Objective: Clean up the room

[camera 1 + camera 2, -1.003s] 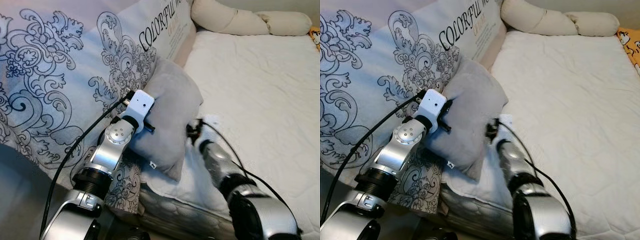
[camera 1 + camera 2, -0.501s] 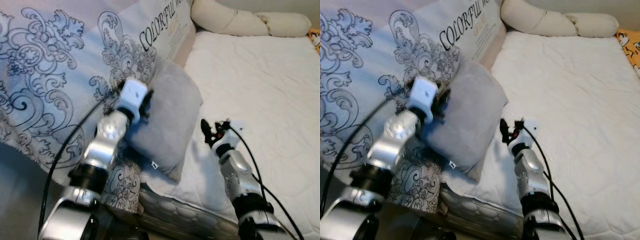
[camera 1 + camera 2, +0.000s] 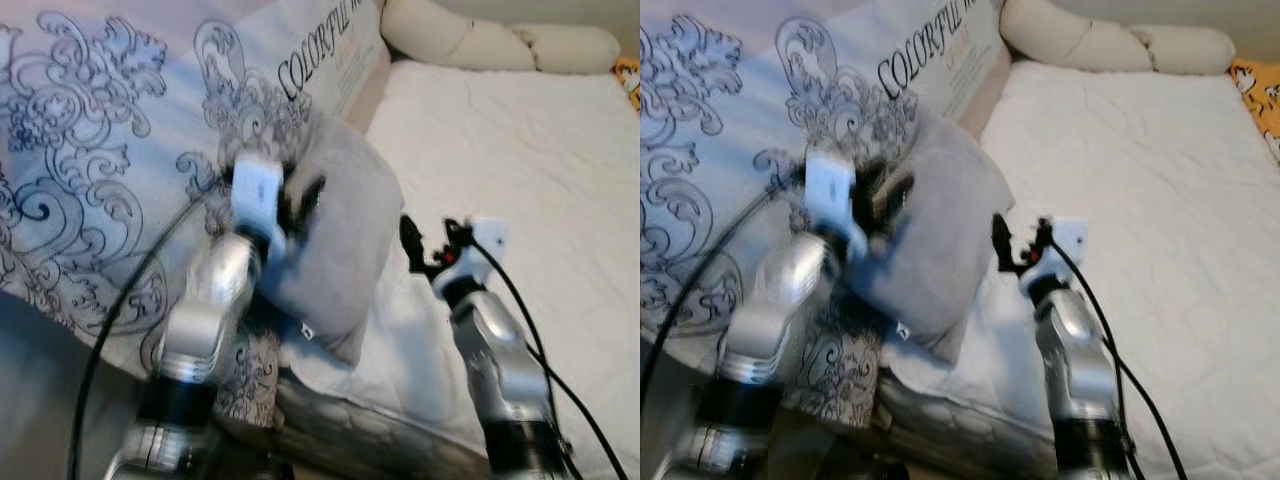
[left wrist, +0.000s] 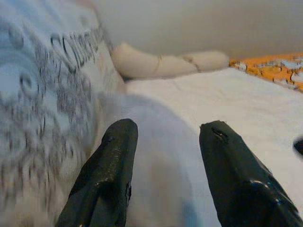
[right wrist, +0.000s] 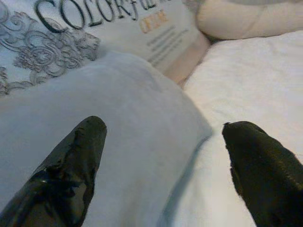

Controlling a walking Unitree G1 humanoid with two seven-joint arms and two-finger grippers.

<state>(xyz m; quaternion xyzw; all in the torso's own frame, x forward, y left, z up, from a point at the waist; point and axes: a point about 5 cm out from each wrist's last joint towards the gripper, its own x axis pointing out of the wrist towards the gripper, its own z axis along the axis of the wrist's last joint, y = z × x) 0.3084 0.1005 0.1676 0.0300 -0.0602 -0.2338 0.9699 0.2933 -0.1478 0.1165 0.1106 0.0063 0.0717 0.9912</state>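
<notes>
A grey pillow (image 3: 345,255) stands on the near left corner of the bed, leaning against the patterned bedding (image 3: 100,150). My left gripper (image 3: 303,198) is at the pillow's upper left side, blurred by motion. In the left wrist view its fingers (image 4: 113,156) are open, with the pillow (image 4: 156,161) beyond them and nothing between. My right gripper (image 3: 430,238) hovers just right of the pillow over the white mattress (image 3: 530,150). In the right wrist view it (image 5: 165,130) is open wide and faces the pillow (image 5: 128,118).
The bedding printed "COLORFUL" is piled along the bed's left side. A long cream bolster (image 3: 480,40) lies across the head of the bed. An orange patterned cloth (image 3: 1255,85) shows at the far right edge. The mattress edge runs below the pillow.
Both grippers have come away from the pillow's sides. The left one rose along its upper left, and the right one drew back to the right and up. The pillow stays leaning.
</notes>
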